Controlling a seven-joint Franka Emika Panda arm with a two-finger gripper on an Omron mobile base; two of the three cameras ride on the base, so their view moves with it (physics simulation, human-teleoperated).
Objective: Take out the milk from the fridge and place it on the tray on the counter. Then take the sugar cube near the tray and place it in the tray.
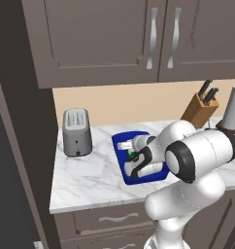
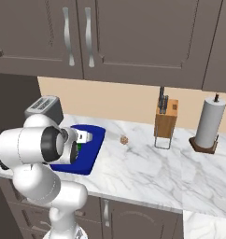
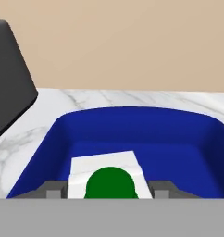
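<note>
Two finger tips of the gripper (image 3: pixel 109 190) are clamped on the milk (image 3: pixel 108 178), held low over the tray (image 3: pixel 132 132) at frame bottom, prob. for set-down. Sugar cube (image 2: pixel 124 139) is left on the counter (image 2: pixel 147 163), center-frame, right of tray.

— What did the hand view show?
— My gripper (image 3: pixel 109 190) stood over the tray (image 3: pixel 132 125) on the counter (image 3: pixel 21 139), the milk (image 3: pixel 107 173) between my fingertips (image 3: pixel 52 189), green cap facing me.
— Anything else?
— A dark toaster (image 3: pixel 9 74) at left, beside the tray.
</note>
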